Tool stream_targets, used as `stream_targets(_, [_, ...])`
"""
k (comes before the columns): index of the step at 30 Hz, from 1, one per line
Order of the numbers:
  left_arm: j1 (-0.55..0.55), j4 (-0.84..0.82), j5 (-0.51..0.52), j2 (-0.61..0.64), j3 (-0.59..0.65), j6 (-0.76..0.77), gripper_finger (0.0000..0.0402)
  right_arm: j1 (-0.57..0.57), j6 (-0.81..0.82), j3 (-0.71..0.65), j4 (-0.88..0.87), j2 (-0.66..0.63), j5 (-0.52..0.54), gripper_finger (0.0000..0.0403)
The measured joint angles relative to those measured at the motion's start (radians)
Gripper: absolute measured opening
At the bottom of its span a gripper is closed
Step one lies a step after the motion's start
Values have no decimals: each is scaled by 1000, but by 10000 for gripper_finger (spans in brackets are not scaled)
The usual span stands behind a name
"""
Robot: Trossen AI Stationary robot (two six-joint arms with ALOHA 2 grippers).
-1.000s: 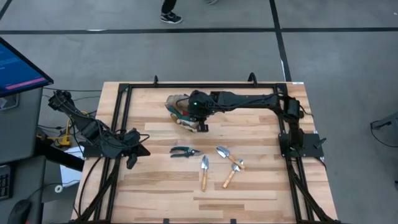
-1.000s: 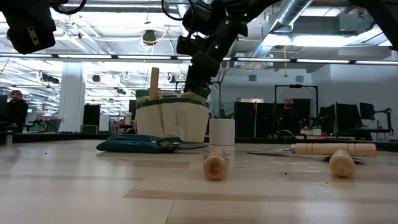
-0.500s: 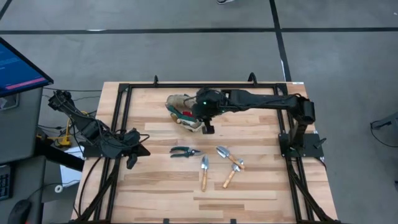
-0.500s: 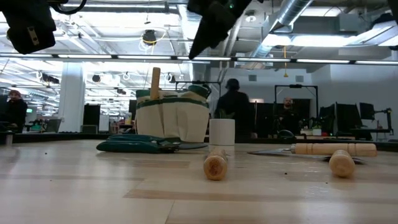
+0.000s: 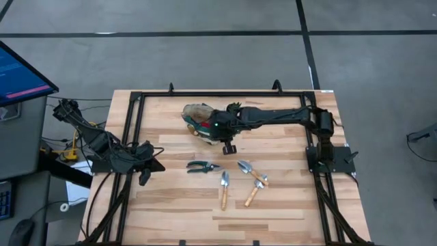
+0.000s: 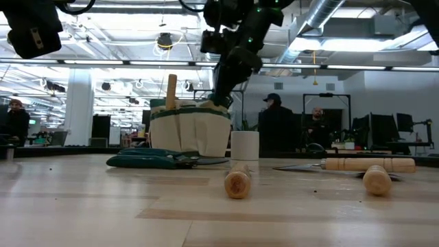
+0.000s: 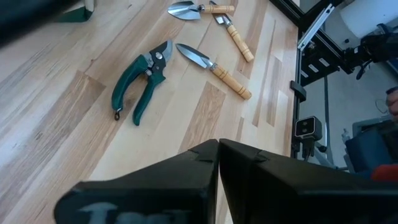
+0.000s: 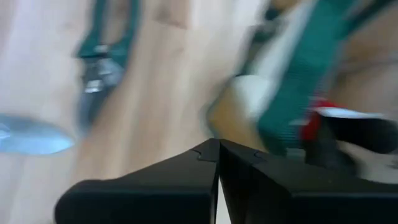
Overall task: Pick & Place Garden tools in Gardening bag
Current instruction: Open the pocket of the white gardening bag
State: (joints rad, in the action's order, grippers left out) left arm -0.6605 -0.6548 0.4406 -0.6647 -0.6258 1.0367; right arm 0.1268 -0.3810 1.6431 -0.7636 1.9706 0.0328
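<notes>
Right hand, closed and empty, I see beside the gardening bag, pruning shears and trowels lying near on the tabletop.

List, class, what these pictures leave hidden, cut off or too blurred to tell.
- Inside of the gardening bag: high view, the right arm lies across it; low view, its canvas wall hides it.
- Red item in the bag: right wrist view, motion blur leaves its kind unclear.
- Small white pot: high view, under the right gripper.
- Left gripper: low view, cut off by the top edge.
</notes>
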Motion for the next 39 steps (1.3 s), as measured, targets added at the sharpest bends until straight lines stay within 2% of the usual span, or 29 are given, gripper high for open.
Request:
stream_targets(4, [0,3,0,0,0,0,1,16,-11,1,29,-1,78,0])
stream_targets(15, [0,6,0,0,0,-6,1,38,20,0,124,16,73,0])
stream_targets(18, [0,6,0,0,0,-7,1,37,53,3,191,43,82,0])
stream_targets(27, [0,8,0,0,0,-7,1,37,119,3,243,113,95,0])
stream_targets(32, [0,9,0,0,0,-7,1,39,202,4,252,126,102,0])
stream_targets(39, [0,11,0,0,0,-6,1,7,304,1,169,120,102,0])
